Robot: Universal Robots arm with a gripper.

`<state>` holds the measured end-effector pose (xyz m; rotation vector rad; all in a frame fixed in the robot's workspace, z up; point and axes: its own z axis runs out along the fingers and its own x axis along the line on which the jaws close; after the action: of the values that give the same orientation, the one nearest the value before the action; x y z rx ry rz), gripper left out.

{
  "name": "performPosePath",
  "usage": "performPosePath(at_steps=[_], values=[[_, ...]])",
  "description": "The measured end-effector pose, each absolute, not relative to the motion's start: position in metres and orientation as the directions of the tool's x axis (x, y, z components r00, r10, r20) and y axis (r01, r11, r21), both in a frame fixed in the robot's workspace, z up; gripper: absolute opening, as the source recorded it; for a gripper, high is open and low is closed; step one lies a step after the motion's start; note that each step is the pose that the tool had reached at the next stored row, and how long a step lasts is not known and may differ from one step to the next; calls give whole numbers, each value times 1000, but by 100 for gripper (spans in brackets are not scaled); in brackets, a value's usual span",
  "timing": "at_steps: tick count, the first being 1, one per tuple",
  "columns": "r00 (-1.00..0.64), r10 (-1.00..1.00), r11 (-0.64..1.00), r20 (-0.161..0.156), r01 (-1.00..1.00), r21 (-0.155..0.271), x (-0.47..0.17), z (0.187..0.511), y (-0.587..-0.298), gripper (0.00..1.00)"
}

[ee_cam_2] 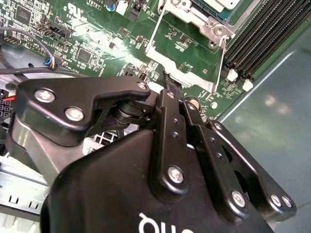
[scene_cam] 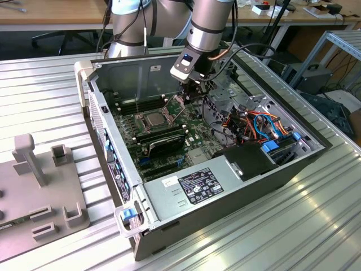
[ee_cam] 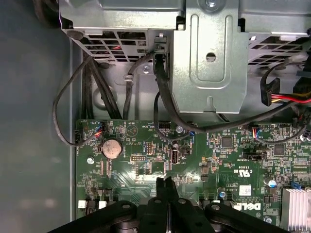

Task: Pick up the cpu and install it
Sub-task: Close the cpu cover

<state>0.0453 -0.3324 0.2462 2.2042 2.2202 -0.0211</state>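
Note:
The cpu (scene_cam: 153, 118) shows as a dull grey square lying flat in the socket on the green motherboard (scene_cam: 194, 121) inside the open computer case (scene_cam: 225, 197). The socket's hinged silver plate (ee_cam_2: 189, 53) stands swung open beside it. My gripper (scene_cam: 189, 95) hangs inside the case just to the exterior view's right of the socket. Its black fingers are pressed together, with nothing visible between them. In the second wrist view the fingertips (ee_cam_2: 170, 80) reach the open plate's lower edge. In the first wrist view the gripper (ee_cam: 165, 180) hovers close over the board.
Long black memory sticks (scene_cam: 161, 138) lie just in front of the socket. A metal drive cage (ee_cam: 209, 53) and black cables (ee_cam: 165, 97) crowd the board's right side. Coloured wires (scene_cam: 254, 124) and the power supply (scene_cam: 192, 186) fill the case's right end. A grey fixture (scene_cam: 39, 186) stands outside.

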Motion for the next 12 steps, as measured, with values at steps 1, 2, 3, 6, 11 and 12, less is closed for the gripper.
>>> performPosePath(at_steps=[1,2,3,6,11,12], values=[[-8,1000,8,-19,1000,0,44,246,-332,11],[-7,1000,7,-19,1000,0,42,246,-332,11],[-7,1000,7,-19,1000,0,40,246,-332,11],[-8,1000,8,-19,1000,0,33,246,-332,11],[-7,1000,7,-19,1000,0,18,246,-332,11],[-7,1000,7,-19,1000,0,15,246,-332,11]])
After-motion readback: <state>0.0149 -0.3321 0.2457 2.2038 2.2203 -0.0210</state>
